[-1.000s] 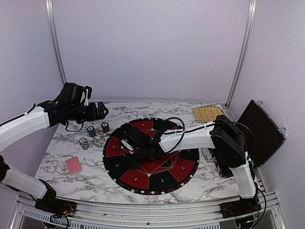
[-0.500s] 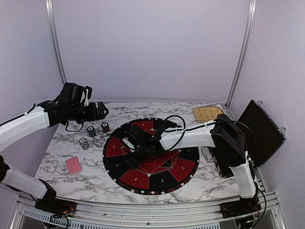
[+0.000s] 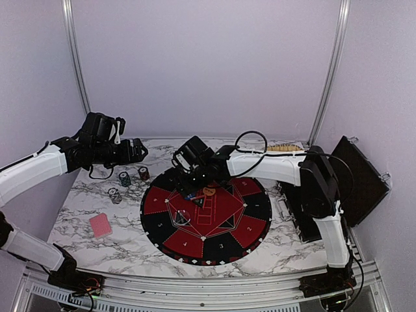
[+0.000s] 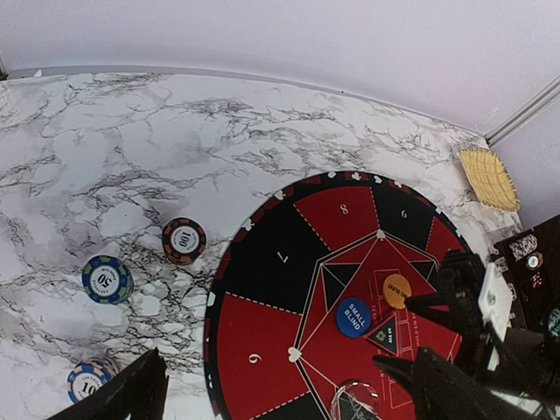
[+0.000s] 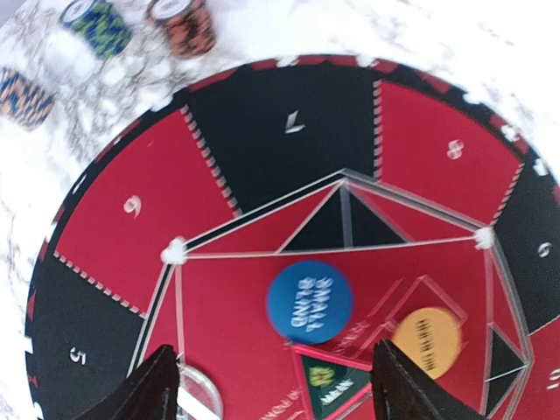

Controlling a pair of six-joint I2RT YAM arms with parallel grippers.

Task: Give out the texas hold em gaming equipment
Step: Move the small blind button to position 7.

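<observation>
Top: three chip stacks point(image 3: 124, 179), one card point(image 3: 101, 225) lay on surface point(image 3: 279, 250) left of mat point(image 3: 221, 247); left end effector point(image 3: 133, 151) hung released near stacks. Left wrist: blue button point(image 4: 353, 317), orange button point(image 4: 396, 290), clear button point(image 4: 354, 398), one each, sat mid-mat. Right wrist: right end effector point(image 5: 276, 389) hung released over buttons.

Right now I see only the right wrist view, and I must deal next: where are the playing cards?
Observer: A pink-red-backed card lies back up on the table, left of the mat.
Operator: Is the left pincer free?
Observer: Yes, the left pincer hangs open and empty over the table's far left.
Operator: Anything on my right?
Observer: A black case sits at the table's right edge.
</observation>
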